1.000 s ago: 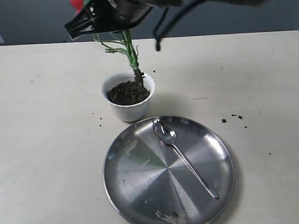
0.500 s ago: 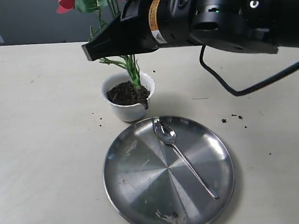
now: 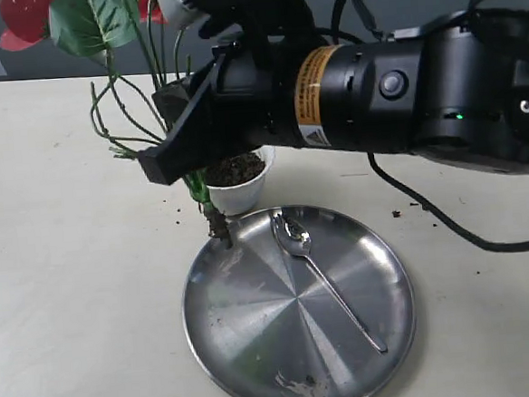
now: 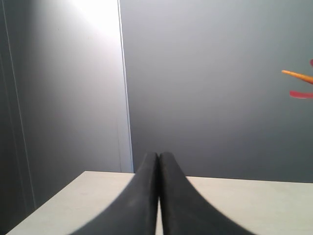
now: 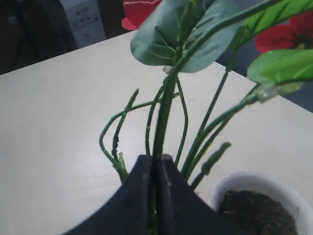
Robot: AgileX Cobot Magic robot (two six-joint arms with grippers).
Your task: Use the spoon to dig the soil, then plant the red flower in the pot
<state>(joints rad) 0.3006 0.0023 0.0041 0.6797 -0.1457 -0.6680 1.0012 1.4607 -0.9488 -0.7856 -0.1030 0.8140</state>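
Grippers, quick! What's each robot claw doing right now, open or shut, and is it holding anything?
Left gripper: shut, holding nothing, aimed at a grey wall.
Right gripper: shut on the red flower stem, beside the pot.

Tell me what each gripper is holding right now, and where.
The right gripper is clamped on the red flower at its green stems. The left gripper is shut on nothing.

Spoon (image 3: 323, 276) on plate (image 3: 257, 344), pot (image 3: 236, 184) behind, flower stem base (image 3: 217, 227) at plate's rim.
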